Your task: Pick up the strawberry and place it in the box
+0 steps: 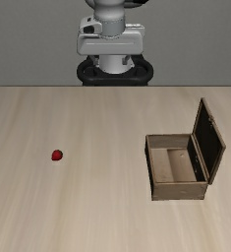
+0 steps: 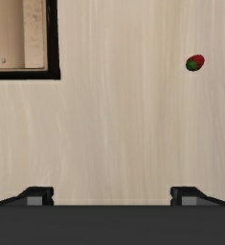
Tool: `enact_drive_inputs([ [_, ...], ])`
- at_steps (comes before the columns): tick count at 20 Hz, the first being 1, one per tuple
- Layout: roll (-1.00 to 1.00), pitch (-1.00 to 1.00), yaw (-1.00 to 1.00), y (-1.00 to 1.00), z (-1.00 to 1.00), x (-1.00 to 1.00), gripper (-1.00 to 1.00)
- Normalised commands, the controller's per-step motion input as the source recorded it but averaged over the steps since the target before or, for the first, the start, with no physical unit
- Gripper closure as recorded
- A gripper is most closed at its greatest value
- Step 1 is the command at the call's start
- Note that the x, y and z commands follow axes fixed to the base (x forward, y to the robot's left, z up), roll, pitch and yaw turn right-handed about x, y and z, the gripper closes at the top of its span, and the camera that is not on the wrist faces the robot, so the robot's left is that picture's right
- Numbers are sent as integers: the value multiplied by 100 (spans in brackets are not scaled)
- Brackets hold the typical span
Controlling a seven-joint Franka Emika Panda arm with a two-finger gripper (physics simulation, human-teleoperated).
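A small red strawberry (image 1: 57,156) lies on the light wooden table toward the exterior view's left. In the wrist view the strawberry (image 2: 194,63) shows its red body and green cap, well ahead of my fingers and off to one side. A brown wooden box (image 1: 176,167) with its lid (image 1: 209,140) raised stands at the exterior view's right; its dark rim (image 2: 53,43) shows in the wrist view. My gripper (image 2: 112,195) hangs high above the table, open, fingertips (image 2: 35,195) wide apart with nothing between them.
The robot's base (image 1: 113,71) stands at the table's far edge. Bare tabletop (image 1: 107,167) lies between the strawberry and the box.
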Motion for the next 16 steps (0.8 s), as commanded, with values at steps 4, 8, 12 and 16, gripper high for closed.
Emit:
enact_drive_inputs([
  [4,0,0,0,-100,0,0,-100],
  [8,0,0,0,-100,0,0,-100],
  [12,0,0,0,-100,0,0,-100],
  [16,0,0,0,-50,0,50,-100],
])
